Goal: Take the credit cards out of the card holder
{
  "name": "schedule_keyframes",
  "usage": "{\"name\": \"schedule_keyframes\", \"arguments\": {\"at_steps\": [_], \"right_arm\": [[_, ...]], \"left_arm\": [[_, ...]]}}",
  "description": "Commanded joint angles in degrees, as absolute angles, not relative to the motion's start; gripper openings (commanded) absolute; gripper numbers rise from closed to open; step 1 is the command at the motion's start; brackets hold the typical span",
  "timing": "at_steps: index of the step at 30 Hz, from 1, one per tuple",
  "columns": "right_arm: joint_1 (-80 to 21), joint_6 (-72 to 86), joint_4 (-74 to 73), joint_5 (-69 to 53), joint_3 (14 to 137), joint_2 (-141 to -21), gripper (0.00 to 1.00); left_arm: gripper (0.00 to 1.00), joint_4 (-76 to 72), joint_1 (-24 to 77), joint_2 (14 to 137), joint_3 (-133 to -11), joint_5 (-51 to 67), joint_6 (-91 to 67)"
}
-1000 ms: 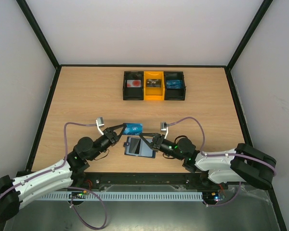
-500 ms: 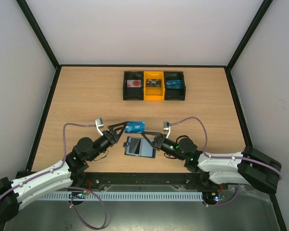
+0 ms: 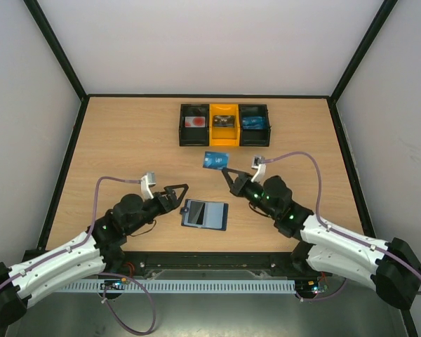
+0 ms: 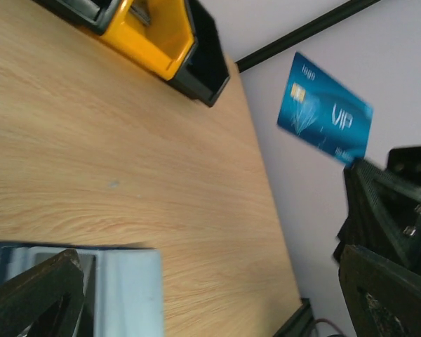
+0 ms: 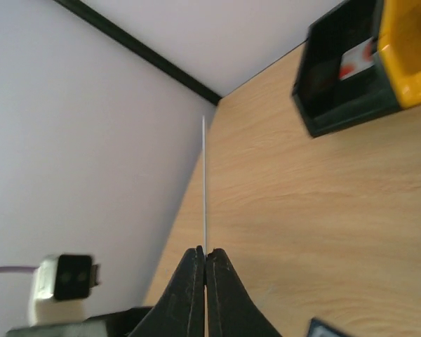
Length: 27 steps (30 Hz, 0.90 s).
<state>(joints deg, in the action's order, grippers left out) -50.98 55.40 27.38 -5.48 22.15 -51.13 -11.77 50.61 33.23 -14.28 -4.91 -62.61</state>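
While the right gripper [image 3: 231,175] is clenched on one corner of the thin bright blue rectangular credit card [image 3: 215,160], holding it clear of the pale wooden table [image 3: 126,140], the left gripper [image 3: 182,197] stands spread and empty. The flat dark navy folding card holder [image 3: 205,214] lies open near the middle of the table's near edge. It sits just right of the left jaws, its long axis along that edge, so the left arm is nearer. Whether more cards sit inside, I cannot tell.
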Motion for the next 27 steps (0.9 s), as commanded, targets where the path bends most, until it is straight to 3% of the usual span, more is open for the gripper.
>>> {"name": "schedule_keyframes", "arguments": {"at_steps": [1, 13, 27], "right_arm": [[-46.06, 45.69, 15.01, -5.68, 28.26, -54.05, 0.02], [-26.77, 32.41, 5.64, -16.86, 43.86, -71.3, 0.02], [-11.96, 23.92, -4.7, -16.08, 59.97, -88.04, 0.02]], "left_arm": [[1.0, -3.58, 50.71, 33.31, -16.85, -6.39, -56.81], [1.0, 4.92, 50.62, 35.32, -19.58, -6.34, -50.14], [1.0, 6.5, 50.24, 36.56, -19.0, -6.29, -48.31]]}}
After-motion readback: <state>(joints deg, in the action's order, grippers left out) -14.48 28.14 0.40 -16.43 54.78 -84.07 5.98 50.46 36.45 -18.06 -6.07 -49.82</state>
